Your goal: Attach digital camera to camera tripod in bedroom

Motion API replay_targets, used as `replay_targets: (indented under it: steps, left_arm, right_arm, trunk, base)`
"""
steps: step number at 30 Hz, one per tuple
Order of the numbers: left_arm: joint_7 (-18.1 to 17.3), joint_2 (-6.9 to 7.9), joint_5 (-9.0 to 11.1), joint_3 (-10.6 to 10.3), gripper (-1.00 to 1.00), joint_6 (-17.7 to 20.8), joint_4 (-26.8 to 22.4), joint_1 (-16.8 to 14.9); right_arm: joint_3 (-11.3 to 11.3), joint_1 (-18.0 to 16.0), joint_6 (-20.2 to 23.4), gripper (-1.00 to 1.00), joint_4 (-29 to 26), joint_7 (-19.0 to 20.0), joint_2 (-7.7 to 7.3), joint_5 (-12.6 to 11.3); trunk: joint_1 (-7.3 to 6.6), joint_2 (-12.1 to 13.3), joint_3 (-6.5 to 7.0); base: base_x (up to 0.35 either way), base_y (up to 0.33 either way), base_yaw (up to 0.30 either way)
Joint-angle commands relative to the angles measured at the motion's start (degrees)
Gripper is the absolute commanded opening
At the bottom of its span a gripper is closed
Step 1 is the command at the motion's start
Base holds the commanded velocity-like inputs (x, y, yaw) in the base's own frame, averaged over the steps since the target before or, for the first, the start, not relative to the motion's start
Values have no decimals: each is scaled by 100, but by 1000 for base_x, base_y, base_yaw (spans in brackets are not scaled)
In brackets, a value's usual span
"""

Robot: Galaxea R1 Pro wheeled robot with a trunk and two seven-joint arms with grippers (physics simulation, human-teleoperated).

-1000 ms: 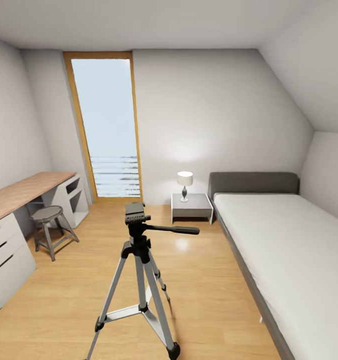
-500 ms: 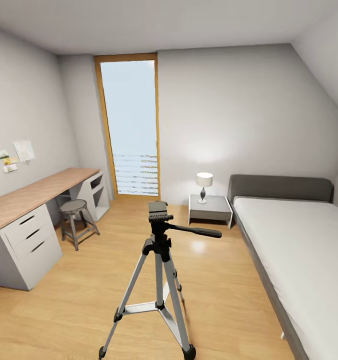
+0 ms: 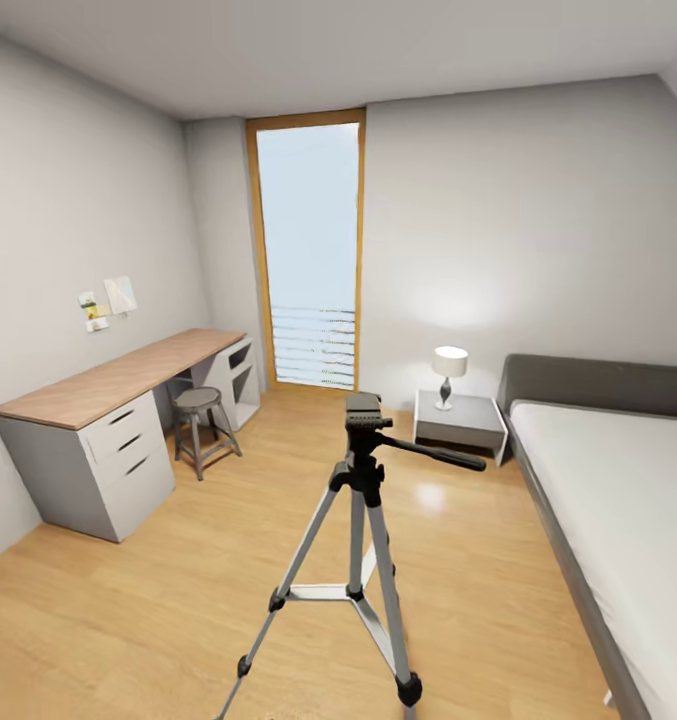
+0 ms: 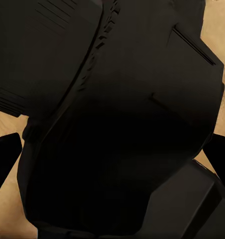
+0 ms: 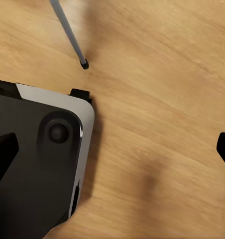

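**Tripod Ahead on the Bedroom Floor**

Nearest, in the right wrist view: right end effector [image 5: 112,149] spread wide, dark fingertips [image 5: 3,157] at opposite edges with nothing but wood floor [image 5: 157,99] between them; beside it a black-and-white corner of the robot base [image 5: 38,164], and further off one thin leg tip [image 5: 83,63] standing on the boards. In the left wrist view: left end effector fingertips [image 4: 4,154] barely visible at the edges, apparently apart, with a large black body [image 4: 117,124] blocking the space between, too dark to identify for certain.

Straight ahead in the head view: the camera tripod [image 3: 358,560] upright on the floor, silver legs splayed, black head on top bare, pan handle [image 3: 433,455] pointing toward the bed.

Further back: grey bed [image 3: 618,480] along the right, white table [image 3: 108,420] with wood top along the left wall, a round stool [image 3: 200,425] just beside it. Against the far wall: nightstand [image 3: 460,425] with a lit lamp [image 3: 449,372], and the tall wood-framed window [image 3: 311,250].
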Motion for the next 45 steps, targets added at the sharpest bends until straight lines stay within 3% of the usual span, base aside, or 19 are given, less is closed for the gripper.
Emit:
replay_targets:
  steps: [1, 21, 45]
  left_arm:
    - [12, 0, 46, -28, -100, -7, 4, -3]
    - [16, 0, 50, -28, -100, -7, 4, -3]
    - [10, 0, 46, -28, -100, -7, 4, -3]
  right_arm:
    - [41, -5, -35, 100, 16, 7, -2, 20]
    - [41, -5, -44, 100, 16, 7, -2, 20]
    - [41, -5, -68, 100, 16, 7, -50, 11]
  trunk:
    - [2, -4, -2]
    - [2, -4, -2]
    - [2, -4, -2]
  base:
    - [-26, 0, 270]
    - [-4, 0, 267]
    - [0, 0, 25]
